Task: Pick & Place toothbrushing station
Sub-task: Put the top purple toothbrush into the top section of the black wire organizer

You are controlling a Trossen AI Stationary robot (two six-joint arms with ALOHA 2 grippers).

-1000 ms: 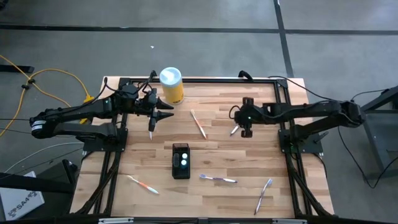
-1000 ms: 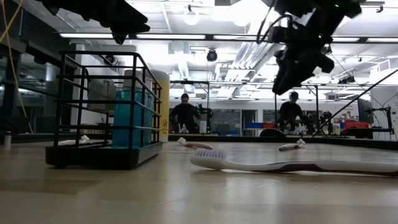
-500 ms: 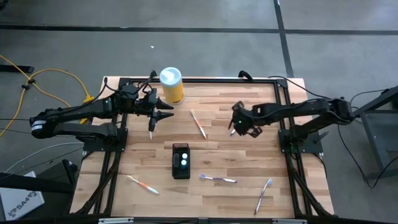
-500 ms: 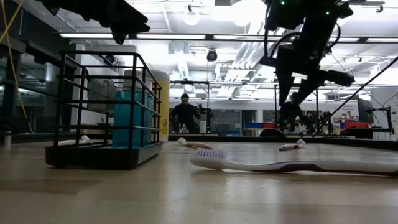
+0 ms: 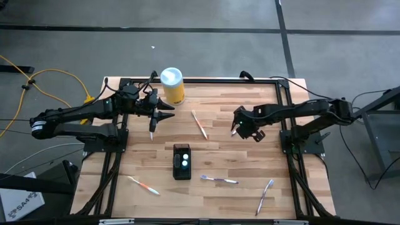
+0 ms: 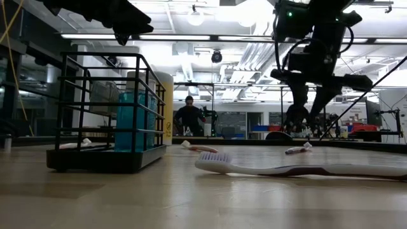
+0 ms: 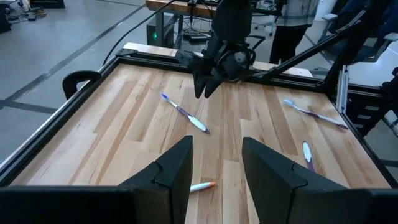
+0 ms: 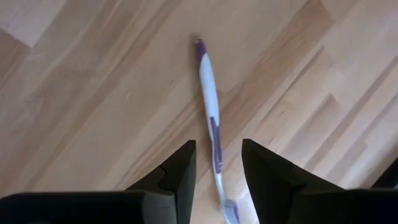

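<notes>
The toothbrushing station (image 5: 182,161) is a small black holder standing on its base at the table's middle. In the low view (image 6: 108,114) it is a wire frame with blue cups inside. My right gripper (image 5: 239,129) is open and points down over a purple-and-white toothbrush (image 8: 210,121) that lies flat on the table right of centre. Its fingers stand on either side of the brush's handle, above it and apart from it (image 6: 311,108). My left gripper (image 5: 164,112) is open and empty, held high near the yellow canister (image 5: 172,85).
Other toothbrushes lie flat on the wood: an orange-and-white one (image 5: 199,124) at centre, a purple one (image 5: 219,180) near the station, one (image 5: 265,195) at the near right and one (image 5: 144,185) at the near left. A black frame (image 5: 284,94) borders the table. People stand in the room behind.
My right gripper has tipped from a slant to pointing down. It has come lower over the purple-and-white toothbrush. The toothbrush and the station have stayed where they were.
</notes>
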